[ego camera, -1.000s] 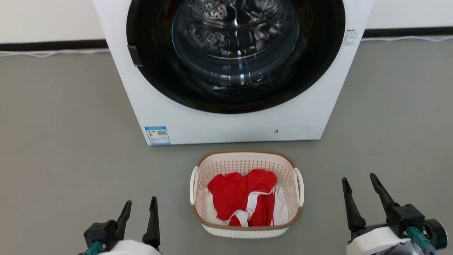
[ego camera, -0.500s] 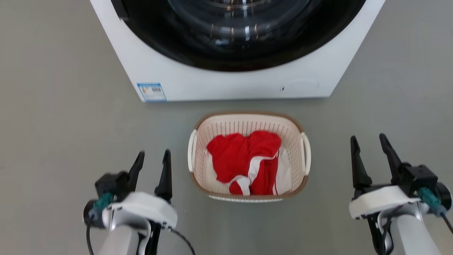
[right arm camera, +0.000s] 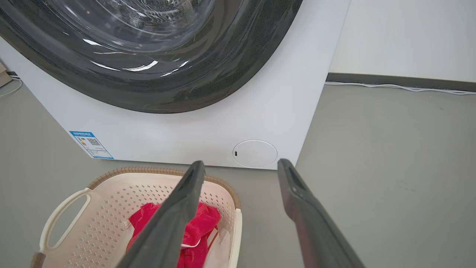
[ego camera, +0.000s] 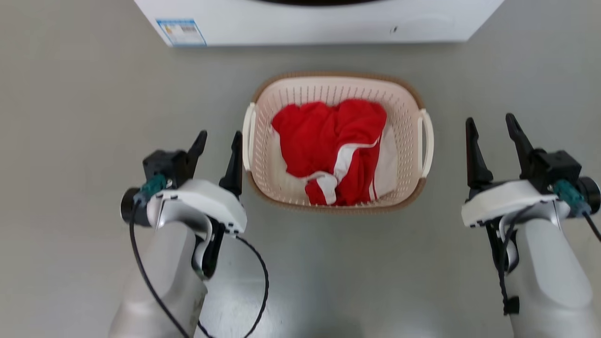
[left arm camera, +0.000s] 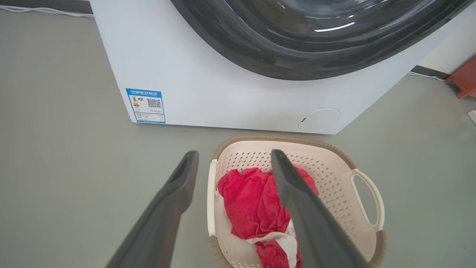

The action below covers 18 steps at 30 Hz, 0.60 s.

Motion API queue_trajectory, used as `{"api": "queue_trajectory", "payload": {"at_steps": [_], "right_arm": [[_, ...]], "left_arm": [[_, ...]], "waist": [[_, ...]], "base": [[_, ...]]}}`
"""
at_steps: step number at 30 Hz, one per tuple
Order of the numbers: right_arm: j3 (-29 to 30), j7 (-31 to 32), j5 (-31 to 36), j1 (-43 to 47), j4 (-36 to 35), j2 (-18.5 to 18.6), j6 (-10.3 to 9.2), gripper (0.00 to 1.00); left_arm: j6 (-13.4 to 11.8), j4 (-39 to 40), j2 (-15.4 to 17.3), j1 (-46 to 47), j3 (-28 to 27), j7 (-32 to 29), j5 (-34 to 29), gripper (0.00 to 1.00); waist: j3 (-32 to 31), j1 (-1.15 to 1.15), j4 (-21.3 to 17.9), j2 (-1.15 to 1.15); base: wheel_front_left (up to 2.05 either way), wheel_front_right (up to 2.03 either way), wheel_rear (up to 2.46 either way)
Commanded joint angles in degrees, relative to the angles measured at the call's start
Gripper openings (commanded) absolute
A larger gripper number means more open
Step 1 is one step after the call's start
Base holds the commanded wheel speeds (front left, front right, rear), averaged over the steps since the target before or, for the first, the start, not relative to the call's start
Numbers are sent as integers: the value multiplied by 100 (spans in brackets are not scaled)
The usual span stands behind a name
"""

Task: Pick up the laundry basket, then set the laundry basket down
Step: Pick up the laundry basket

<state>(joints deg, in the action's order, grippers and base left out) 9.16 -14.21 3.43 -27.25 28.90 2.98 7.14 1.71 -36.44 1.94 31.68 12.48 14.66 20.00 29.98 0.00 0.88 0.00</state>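
Head view: laundry basket (ego camera: 407, 141) on floor (ego camera: 70, 117) by washer (ego camera: 328, 26); left gripper (ego camera: 220, 136), right gripper (ego camera: 490, 120) jaws wide, empty.

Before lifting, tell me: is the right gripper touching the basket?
No, the right gripper stands open with bare floor between it and the laundry basket.

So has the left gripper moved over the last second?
Yes: the left gripper has come inward toward the laundry basket, its inner finger now beside the left handle.
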Motion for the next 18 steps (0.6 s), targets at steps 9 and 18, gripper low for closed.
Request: {"api": "queue_trajectory", "payload": {"at_steps": [9, 18], "right_arm": [[-53, -79, 265, -782, 573, -10, 35, 100], [-120, -79, 207, -1324, 971, -10, 35, 100]], "left_arm": [[61, -848, 94, 1040, 108, 34, 155, 100], [49, -1451, 94, 1725, 322, 34, 101, 100]], "waist": [[1037, 0, -16, 0], [1643, 0, -60, 0]], "base": [[0, 0, 0], [0, 0, 0]]}}
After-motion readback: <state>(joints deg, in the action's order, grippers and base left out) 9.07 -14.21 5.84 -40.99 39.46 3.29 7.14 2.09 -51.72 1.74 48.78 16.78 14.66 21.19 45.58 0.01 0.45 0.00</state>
